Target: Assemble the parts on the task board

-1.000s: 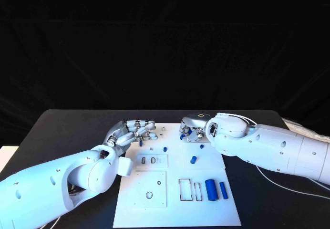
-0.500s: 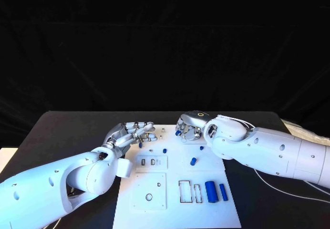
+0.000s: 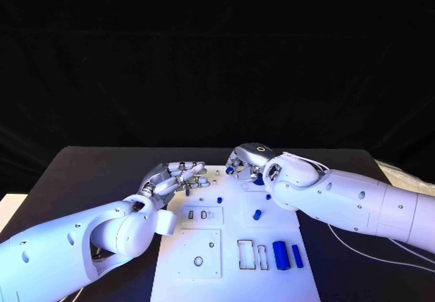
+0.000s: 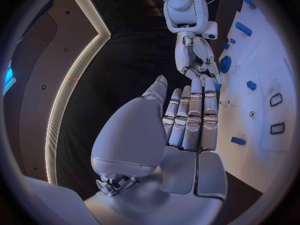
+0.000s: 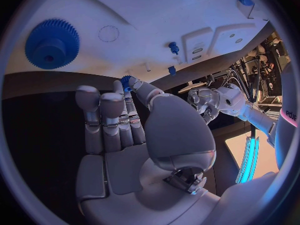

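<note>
Your task board (image 3: 272,264) lies on the black desk (image 3: 82,170), its long axis running away from the robot. Two long blue parts (image 3: 280,255) lie side by side near its close end, their lengths along the board's. Your right hand (image 3: 243,168) sits over the far edge, pinching a small blue gear (image 5: 127,80) at its fingertips. Your left hand (image 3: 174,178) hovers above the board's far left corner, fingers extended together, grasping nothing visible.
</note>
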`<move>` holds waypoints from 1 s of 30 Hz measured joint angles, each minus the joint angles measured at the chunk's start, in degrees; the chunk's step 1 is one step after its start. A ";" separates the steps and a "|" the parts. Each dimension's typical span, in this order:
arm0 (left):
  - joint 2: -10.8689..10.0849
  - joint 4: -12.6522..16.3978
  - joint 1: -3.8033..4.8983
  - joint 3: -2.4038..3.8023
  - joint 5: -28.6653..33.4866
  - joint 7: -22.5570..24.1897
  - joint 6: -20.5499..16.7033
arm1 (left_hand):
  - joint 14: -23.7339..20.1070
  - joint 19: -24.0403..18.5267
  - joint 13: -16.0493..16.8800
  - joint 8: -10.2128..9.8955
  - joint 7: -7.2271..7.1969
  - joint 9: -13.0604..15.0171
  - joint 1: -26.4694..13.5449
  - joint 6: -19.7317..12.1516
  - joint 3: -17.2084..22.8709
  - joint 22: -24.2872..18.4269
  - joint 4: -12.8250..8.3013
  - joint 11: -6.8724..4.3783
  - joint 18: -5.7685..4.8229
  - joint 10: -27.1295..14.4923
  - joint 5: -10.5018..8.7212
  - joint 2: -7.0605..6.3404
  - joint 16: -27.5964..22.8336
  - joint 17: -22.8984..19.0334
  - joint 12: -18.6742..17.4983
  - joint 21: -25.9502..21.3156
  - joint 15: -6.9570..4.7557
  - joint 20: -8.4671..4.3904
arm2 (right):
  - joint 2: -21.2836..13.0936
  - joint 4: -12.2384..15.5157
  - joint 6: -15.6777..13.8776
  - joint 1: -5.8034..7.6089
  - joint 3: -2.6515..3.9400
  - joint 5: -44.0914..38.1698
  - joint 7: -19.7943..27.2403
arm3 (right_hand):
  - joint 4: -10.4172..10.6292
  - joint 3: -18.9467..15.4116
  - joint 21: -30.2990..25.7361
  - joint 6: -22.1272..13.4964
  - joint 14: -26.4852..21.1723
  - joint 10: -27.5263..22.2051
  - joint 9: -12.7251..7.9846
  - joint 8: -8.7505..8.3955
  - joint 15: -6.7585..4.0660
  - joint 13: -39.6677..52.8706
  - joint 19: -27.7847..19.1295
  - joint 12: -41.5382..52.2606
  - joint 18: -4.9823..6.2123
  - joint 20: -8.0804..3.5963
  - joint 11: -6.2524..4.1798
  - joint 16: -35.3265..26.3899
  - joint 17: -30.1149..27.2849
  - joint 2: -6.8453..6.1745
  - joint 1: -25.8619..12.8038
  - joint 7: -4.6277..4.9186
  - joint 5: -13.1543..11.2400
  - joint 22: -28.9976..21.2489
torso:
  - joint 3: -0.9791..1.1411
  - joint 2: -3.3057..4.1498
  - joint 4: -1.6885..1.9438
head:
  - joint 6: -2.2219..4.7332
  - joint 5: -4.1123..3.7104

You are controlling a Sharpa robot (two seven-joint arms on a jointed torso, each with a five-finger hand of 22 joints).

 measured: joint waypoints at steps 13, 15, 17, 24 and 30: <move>-0.01 0.54 0.01 0.02 0.13 0.04 0.06 | 0.00 0.00 0.00 -0.21 0.00 0.00 -0.23 0.00 0.00 0.01 0.00 0.00 0.00 0.00 0.00 0.23 0.00 0.05 0.00 0.00 0.00 0.00 | 4.12 -3.93 -0.10 -0.04 0.01 0.10 0.14 | 0.01 0.01 0.23 -0.02 0.00 0.04 -0.01 -0.06 0.00 0.00 0.00 0.01 0.00 0.00 0.04 0.01 0.10 -0.23 -0.23 0.02 -0.11 0.10 | -0.01 0.15 0.05 | -0.36 0.42; -0.07 0.64 0.01 0.02 0.14 0.04 0.06 | 0.00 0.00 0.00 -0.21 0.00 0.00 -0.23 0.00 0.00 0.01 0.00 0.00 0.00 0.00 0.00 0.23 0.00 0.05 0.00 0.00 0.00 0.00 | 4.45 -4.35 -0.10 -0.05 0.01 0.05 0.14 | 0.05 0.04 0.23 -0.02 0.00 0.04 -0.01 -0.11 0.00 0.00 0.00 0.01 0.00 0.00 0.05 0.01 0.10 -0.22 -0.22 0.02 -0.11 0.14 | -0.02 0.19 0.06 | -0.38 0.46; -0.15 0.71 0.01 0.02 0.15 0.04 0.06 | 0.00 0.00 0.00 -0.21 0.00 0.00 -0.23 0.00 0.00 0.01 0.00 0.00 0.00 0.00 0.00 0.23 0.00 0.04 0.00 0.00 0.00 0.00 | 4.79 -4.73 -0.10 -0.09 0.01 -0.01 0.14 | 0.17 0.16 0.23 -0.03 0.00 0.08 -0.02 -0.21 0.00 0.00 0.00 0.01 0.00 0.00 0.08 0.00 0.10 -0.23 -0.23 0.02 -0.11 0.16 | -0.03 0.20 0.06 | -0.41 0.49; -0.29 0.93 0.01 0.02 0.18 0.03 0.06 | 0.00 0.00 0.00 -0.21 0.00 0.00 -0.22 0.00 0.00 0.01 0.00 0.00 0.00 0.00 0.00 0.23 0.00 0.04 0.00 0.00 0.00 0.00 | 5.75 -5.66 0.07 -0.10 0.01 -0.14 0.08 | 0.17 0.17 0.45 -0.10 0.00 0.08 -0.03 -0.34 0.00 -0.01 -0.01 0.01 0.00 0.00 0.09 0.21 0.16 -0.22 -0.22 0.09 -0.18 0.21 | -0.04 0.21 0.05 | -0.62 0.55; -0.39 1.09 0.01 0.02 0.19 0.02 0.06 | 0.00 0.00 0.00 -0.21 0.00 0.00 -0.22 0.00 0.00 -0.03 0.00 0.00 0.00 0.00 0.00 0.23 0.00 0.04 0.00 0.00 0.00 0.00 | 6.84 -6.77 0.60 -0.34 0.04 -0.35 0.01 | 0.50 0.50 0.45 -0.14 0.00 -0.24 -0.08 -0.49 0.00 -0.05 -0.01 0.01 0.00 0.00 0.41 0.21 0.06 -0.46 0.01 0.12 -0.46 0.21 | -0.04 0.24 0.03 | -0.81 0.68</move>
